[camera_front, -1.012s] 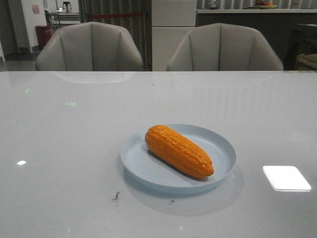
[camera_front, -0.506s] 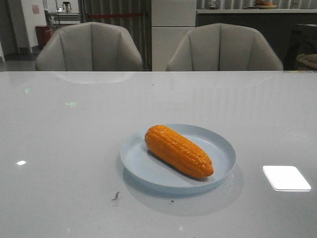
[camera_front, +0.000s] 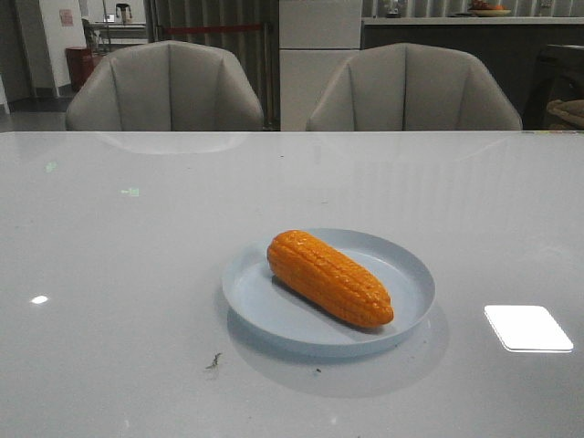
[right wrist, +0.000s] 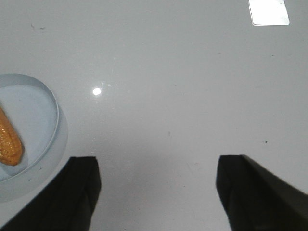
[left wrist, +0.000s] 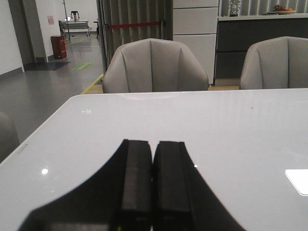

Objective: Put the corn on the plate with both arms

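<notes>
The orange corn (camera_front: pixel 329 277) lies diagonally on the pale blue plate (camera_front: pixel 408 271) in the middle of the table; neither gripper shows in the front view. In the right wrist view the plate's rim (right wrist: pixel 54 103) and the corn's tapered end (right wrist: pixel 9 142) show at the edge. My right gripper (right wrist: pixel 159 166) is open and empty over bare table beside the plate. My left gripper (left wrist: pixel 154 149) is shut and empty above the table, with the plate and corn out of its view.
Two grey chairs (camera_front: pixel 166 87) (camera_front: pixel 412 88) stand behind the table's far edge. A bright light reflection (camera_front: pixel 527 327) lies on the glossy table at the right of the plate. A small dark speck (camera_front: pixel 213 362) lies in front of the plate.
</notes>
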